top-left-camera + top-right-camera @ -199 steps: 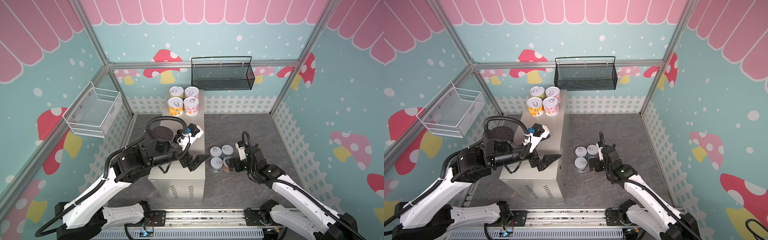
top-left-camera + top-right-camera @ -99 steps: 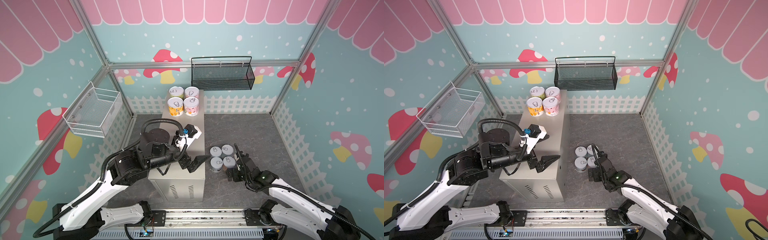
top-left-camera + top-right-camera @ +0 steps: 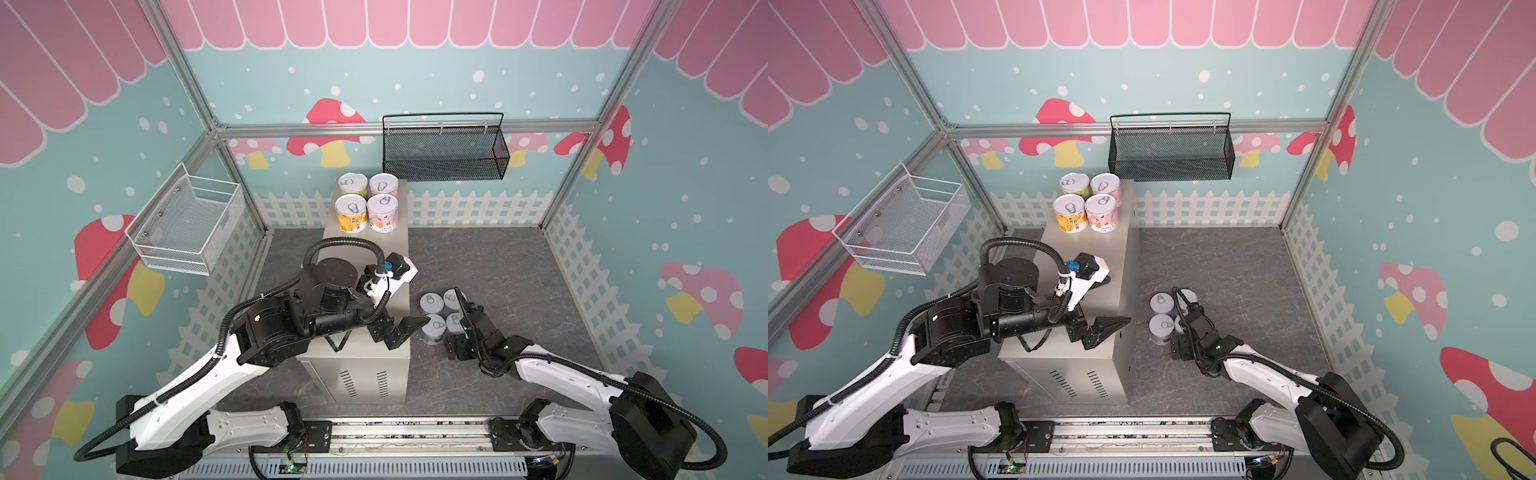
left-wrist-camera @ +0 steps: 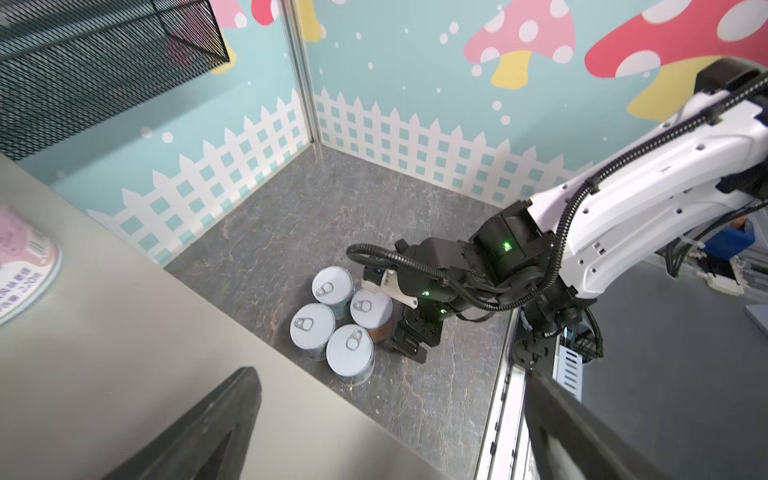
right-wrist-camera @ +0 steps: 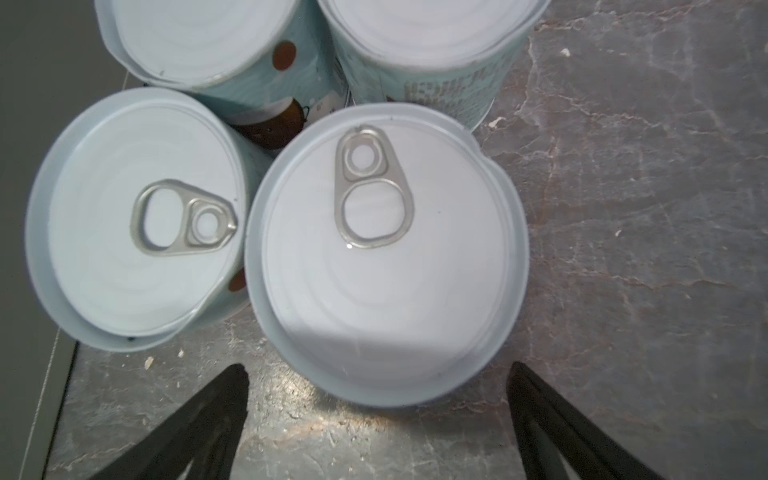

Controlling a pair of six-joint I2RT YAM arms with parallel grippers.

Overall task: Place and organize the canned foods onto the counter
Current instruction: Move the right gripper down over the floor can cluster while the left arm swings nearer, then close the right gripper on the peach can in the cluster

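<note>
Now hovering right gripper, jaws spread wide, empty, at nearest can on floor beside counter. Cans packed touching; am risking finger clipping neighbour can, toppling it. Left gripper hovering agape, empty.

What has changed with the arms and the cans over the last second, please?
The right gripper came down beside the four light blue cans on the floor and now sits low and open, facing the nearest can, holding nothing. The left gripper, open above the counter, barely shifted. The four cans on the counter and those on the floor stayed put.
</note>
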